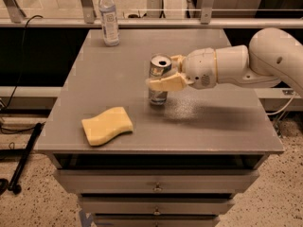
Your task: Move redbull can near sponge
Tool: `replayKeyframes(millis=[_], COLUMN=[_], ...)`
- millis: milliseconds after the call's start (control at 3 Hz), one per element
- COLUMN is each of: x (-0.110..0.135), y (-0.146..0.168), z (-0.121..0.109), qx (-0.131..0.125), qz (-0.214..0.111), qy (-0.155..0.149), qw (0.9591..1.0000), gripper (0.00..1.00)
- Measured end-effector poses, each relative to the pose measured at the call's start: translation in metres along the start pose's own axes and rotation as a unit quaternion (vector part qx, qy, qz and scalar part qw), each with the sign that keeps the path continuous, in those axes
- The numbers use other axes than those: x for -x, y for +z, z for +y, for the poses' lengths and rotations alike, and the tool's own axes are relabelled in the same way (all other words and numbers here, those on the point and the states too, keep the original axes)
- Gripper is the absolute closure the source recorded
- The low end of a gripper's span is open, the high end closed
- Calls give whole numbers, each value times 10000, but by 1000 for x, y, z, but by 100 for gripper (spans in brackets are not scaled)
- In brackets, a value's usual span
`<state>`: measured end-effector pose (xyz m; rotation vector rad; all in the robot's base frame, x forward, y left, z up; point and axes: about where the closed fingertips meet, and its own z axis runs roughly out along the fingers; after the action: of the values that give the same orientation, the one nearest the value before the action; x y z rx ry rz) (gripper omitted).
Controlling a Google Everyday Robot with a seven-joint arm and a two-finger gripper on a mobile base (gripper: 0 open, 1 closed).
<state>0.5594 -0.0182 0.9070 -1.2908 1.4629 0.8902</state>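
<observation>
The redbull can (pixel 158 69) stands upright near the middle of the grey table (pixel 118 74), its pull-tab top showing. My gripper (pixel 163 77) reaches in from the right and is shut on the can, one pale finger (pixel 165 83) across its front and the other behind it. The pale yellow wavy-edged sponge (pixel 107 125) lies flat near the table's front left, a short way to the lower left of the can.
A clear plastic bottle (pixel 109 17) with a white cap stands at the table's back left. My white arm (pixel 246 63) stretches over the table's right side. Drawers sit under the tabletop, and a railing runs behind the table.
</observation>
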Motion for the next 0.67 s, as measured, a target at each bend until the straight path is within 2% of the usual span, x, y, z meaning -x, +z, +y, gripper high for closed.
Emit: replayKeyframes(millis=[333, 667], x=[1, -5], y=[10, 23], z=[10, 19], qx=[96, 226], qz=[-137, -139], qy=[69, 194], qw=[9998, 9995], gripper=[100, 82])
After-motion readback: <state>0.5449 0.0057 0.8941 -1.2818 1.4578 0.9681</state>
